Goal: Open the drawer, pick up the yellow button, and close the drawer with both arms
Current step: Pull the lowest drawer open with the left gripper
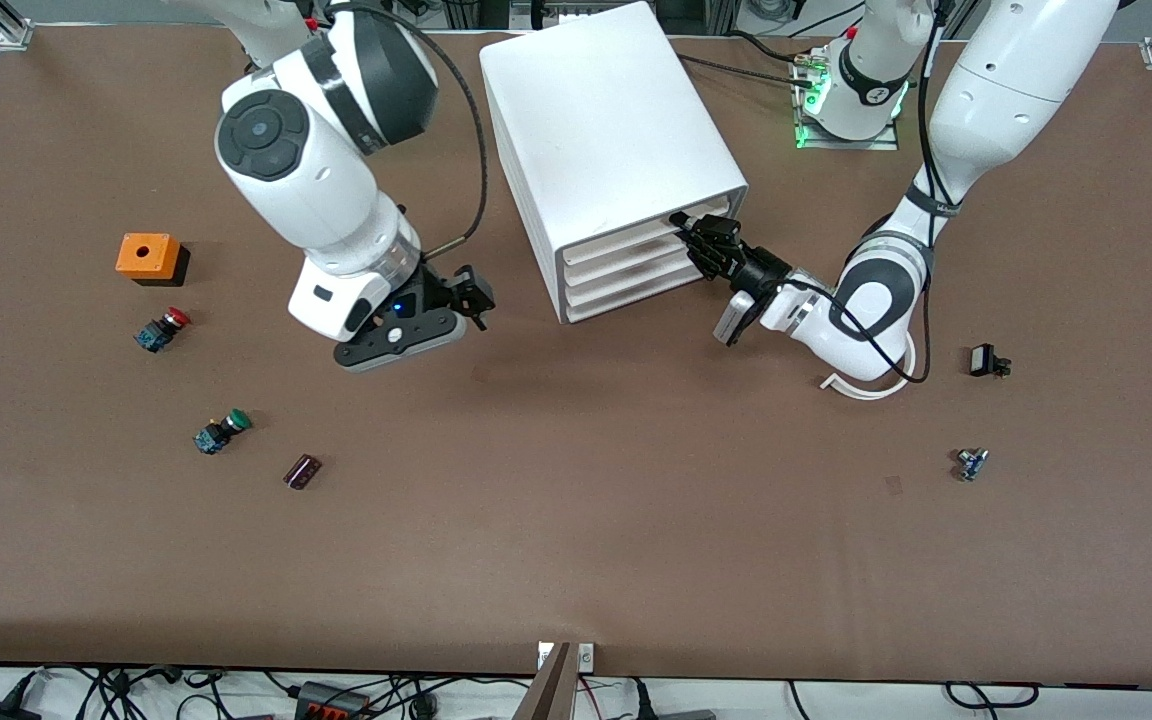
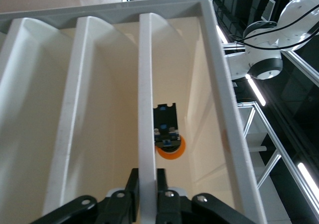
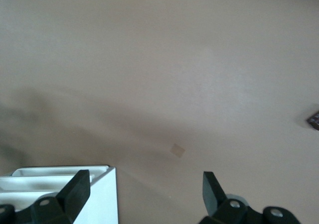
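Note:
The white cabinet [image 1: 604, 130] stands mid-table with its four drawers facing the left arm's end. My left gripper [image 1: 688, 228] is at the front of the uppermost drawer [image 1: 626, 243]. In the left wrist view it [image 2: 147, 179] is shut on that drawer's white front lip [image 2: 145, 84]. The button [image 2: 169, 145], with an orange-yellow cap on a black and blue body, lies inside that drawer just past the lip; the front view does not show it. My right gripper [image 1: 474, 295] is open and empty, over the table beside the cabinet toward the right arm's end [image 3: 144, 181].
An orange box [image 1: 148, 257], a red-capped button [image 1: 162, 329], a green-capped button [image 1: 222, 431] and a dark small part [image 1: 302, 471] lie toward the right arm's end. A black part [image 1: 986, 361] and a small blue part [image 1: 972, 463] lie toward the left arm's end.

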Controlling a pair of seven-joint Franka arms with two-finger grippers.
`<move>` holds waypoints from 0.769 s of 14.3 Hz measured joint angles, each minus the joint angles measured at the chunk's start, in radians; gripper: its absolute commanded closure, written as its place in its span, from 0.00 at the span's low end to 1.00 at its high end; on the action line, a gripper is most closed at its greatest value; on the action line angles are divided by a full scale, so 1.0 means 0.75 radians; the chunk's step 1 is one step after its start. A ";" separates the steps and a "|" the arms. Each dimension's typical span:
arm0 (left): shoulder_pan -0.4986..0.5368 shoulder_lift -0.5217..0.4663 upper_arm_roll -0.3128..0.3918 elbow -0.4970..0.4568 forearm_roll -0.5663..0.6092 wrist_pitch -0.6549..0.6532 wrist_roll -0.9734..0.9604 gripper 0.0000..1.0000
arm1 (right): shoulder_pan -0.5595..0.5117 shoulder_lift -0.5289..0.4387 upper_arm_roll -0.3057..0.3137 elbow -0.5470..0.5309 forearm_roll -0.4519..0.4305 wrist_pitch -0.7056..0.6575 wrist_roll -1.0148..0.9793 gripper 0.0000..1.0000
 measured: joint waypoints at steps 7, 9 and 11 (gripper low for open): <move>0.022 -0.005 0.049 0.181 0.150 0.039 -0.164 0.97 | 0.068 0.045 0.000 0.034 0.000 0.121 0.087 0.00; 0.041 0.035 0.064 0.280 0.197 0.044 -0.193 0.97 | 0.089 0.059 0.000 0.035 0.000 0.172 0.090 0.00; 0.068 0.104 0.064 0.375 0.209 0.019 -0.205 0.97 | 0.108 0.083 0.000 0.044 0.000 0.215 0.092 0.00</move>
